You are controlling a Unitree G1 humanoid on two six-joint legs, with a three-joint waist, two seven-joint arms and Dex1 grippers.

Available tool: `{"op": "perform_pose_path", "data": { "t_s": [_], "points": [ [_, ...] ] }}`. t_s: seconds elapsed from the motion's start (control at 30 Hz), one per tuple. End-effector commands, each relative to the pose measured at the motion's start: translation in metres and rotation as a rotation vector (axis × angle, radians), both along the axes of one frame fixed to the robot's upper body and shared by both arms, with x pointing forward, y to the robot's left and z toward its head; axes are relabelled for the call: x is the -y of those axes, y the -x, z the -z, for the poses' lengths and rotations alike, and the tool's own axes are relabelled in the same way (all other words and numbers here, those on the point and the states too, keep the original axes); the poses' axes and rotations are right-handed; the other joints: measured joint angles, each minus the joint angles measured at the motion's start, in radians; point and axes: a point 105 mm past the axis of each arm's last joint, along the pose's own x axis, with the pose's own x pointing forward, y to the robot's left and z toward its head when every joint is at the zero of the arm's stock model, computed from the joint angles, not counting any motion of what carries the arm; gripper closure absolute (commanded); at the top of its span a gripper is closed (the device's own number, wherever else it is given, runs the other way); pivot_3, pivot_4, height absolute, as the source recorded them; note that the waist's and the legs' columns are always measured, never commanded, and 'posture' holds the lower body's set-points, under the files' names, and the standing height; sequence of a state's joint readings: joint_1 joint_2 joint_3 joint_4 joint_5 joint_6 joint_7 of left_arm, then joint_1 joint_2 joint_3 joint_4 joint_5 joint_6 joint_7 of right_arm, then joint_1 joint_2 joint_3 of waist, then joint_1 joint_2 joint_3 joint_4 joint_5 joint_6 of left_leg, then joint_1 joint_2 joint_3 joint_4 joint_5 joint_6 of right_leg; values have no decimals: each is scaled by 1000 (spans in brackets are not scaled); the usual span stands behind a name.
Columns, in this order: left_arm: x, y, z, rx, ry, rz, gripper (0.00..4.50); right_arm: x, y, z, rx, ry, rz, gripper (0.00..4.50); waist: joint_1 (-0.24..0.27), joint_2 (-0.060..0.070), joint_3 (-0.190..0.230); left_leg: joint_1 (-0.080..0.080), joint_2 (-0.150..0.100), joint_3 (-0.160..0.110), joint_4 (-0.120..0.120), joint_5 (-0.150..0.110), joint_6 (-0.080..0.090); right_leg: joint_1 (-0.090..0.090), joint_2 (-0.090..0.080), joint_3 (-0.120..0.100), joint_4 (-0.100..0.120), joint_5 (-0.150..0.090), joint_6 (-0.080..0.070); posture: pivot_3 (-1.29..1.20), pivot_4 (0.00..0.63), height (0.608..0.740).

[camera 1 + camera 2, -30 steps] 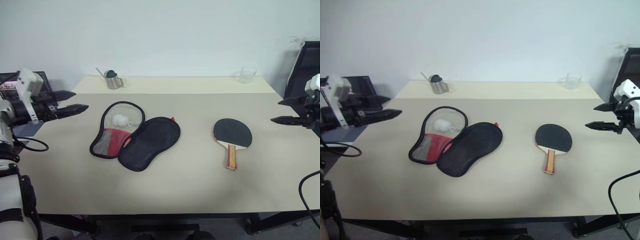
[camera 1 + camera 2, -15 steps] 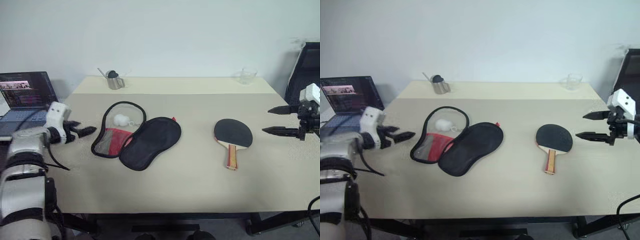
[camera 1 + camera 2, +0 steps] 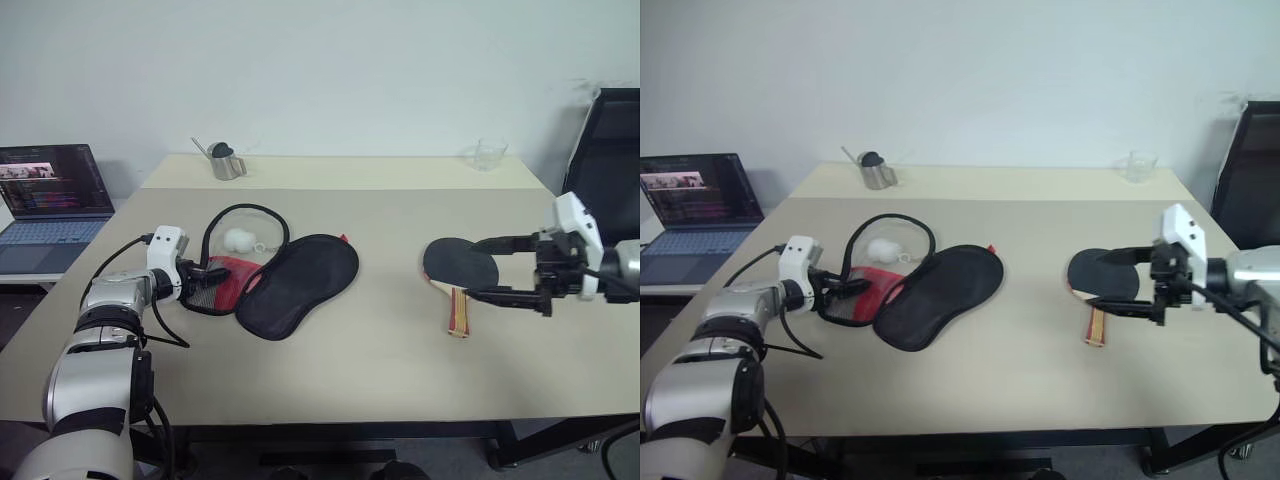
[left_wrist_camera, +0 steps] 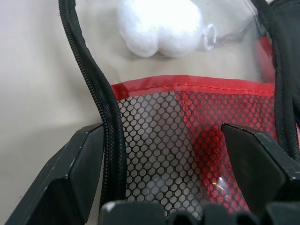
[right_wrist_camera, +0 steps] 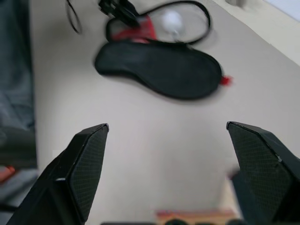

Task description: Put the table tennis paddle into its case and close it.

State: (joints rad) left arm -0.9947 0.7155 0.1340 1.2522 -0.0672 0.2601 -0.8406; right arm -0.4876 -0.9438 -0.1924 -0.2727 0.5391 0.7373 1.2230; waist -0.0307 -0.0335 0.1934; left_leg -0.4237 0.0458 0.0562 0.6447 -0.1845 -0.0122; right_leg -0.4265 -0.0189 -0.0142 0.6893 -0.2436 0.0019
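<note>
The case [image 3: 290, 285] lies unzipped on the table's left half, its black flap folded out beside the red mesh half [image 3: 222, 278]. A white ball charm [image 3: 238, 239] rests inside it. My left gripper [image 3: 210, 272] is open at the case's left edge; in the left wrist view its fingers [image 4: 75, 173] straddle the zip rim [image 4: 101, 93] and the mesh [image 4: 187, 131]. To the right lies the table tennis paddle [image 3: 455, 265], black blade up, striped handle [image 3: 457, 312] toward the front edge. My right gripper [image 3: 480, 268] hangs open high above its blade, holding nothing.
A laptop [image 3: 50, 185] sits on a lower surface left of the table [image 3: 350, 370]. A metal cup [image 3: 227, 160] and a clear glass [image 3: 488, 153] stand along the far edge. A black chair [image 3: 610, 130] is at the right.
My left gripper has come down and to the right, onto the case's mesh edge. My right gripper has swung left from over the table's right edge to over the paddle. Both stayed open.
</note>
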Motion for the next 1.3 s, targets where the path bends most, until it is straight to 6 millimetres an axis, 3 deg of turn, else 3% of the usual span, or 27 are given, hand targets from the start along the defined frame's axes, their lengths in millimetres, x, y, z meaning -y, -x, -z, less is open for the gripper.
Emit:
{"op": "perform_pose_path", "data": {
  "t_s": [0.03,0.37,0.5,0.63,0.93,1.17,1.3],
  "points": [
    [1,-5,-12,33,-1,-2,242,-17,8,-6,30,-45,-19,67,1,0,0,0,0,0,0,0,0,0,0,0,0,0,0,0,150,740],
    [-13,7,0,-7,34,-51,242,-18,4,-6,28,-52,10,67,1,-1,-1,-1,1,0,-1,0,0,0,0,-1,-3,0,0,0,150,740],
    [-7,5,3,-9,51,-47,242,-20,1,-7,32,-53,3,67,1,-1,-1,-1,1,0,-1,0,0,1,0,-1,-4,0,0,0,150,740],
    [1,1,2,-3,70,-33,1182,-21,-1,-9,37,-51,-2,0,2,-1,-1,-1,1,0,-1,0,0,1,0,-1,-4,1,0,0,150,740],
    [27,-9,-1,36,178,-21,4421,-22,-1,-8,42,-50,1,0,8,-2,0,-2,0,-1,-2,-1,2,2,-1,-2,-9,1,1,0,150,740],
    [66,-20,1,45,257,-12,4469,-23,-1,-7,47,-53,6,0,12,-2,0,-2,0,-1,-1,-1,2,2,-1,-1,-9,2,2,0,150,740],
    [102,-20,14,33,291,24,4469,-22,-1,-6,48,-55,14,0,14,-2,0,-2,0,-1,-1,-1,2,2,-1,-1,-9,2,3,0,150,740]
  ]
}}
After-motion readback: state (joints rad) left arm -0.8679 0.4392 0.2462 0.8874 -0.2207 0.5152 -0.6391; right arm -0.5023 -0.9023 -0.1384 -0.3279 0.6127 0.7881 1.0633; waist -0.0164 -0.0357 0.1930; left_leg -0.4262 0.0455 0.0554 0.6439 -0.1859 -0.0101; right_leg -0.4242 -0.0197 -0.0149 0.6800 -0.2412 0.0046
